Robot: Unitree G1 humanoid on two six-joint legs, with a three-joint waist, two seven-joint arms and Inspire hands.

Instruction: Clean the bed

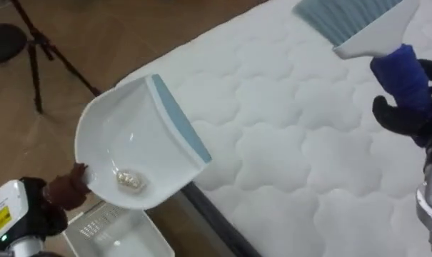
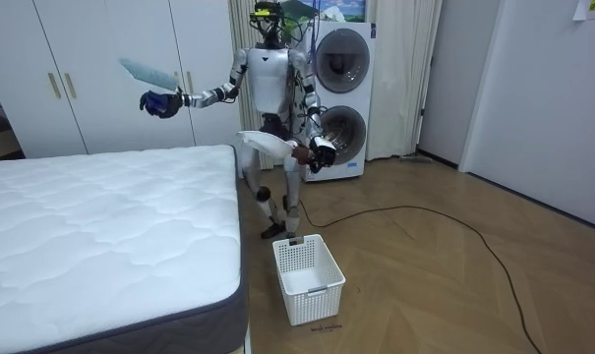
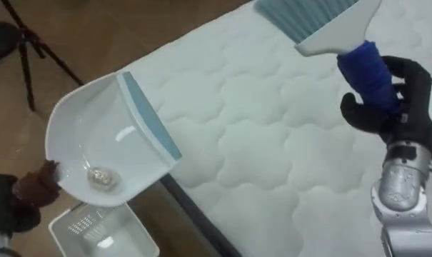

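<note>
Tripod (image 1: 37,53): dark legs on the wooden floor, far left, well apart from the bed.
Left hand (image 1: 43,210): low at the left, fingers wrapped round the dustpan's brown handle.
Dustpan (image 1: 141,135): white with a blue-grey lip, held up in the air just off the bed's edge, lip pointing towards the mattress.
Scrap (image 1: 128,178): a small pale crumpled bit lying in the deep end of the pan, near the handle.
Basket (image 1: 116,232): white, slotted, on the floor below the dustpan and beside the bed.
Bed (image 1: 308,143): white quilted mattress with a dark lower edge, taking up the right side.
Brush (image 1: 365,25): blue-grey bristles in a white head, raised above the mattress and clear of it.
Right hand (image 1: 408,114): dark fingers closed round the brush's blue handle, lifted high.
Robot: upright at the bed's corner, the basket in front of its feet, stacked washing machines (image 2: 341,98) behind it.
</note>
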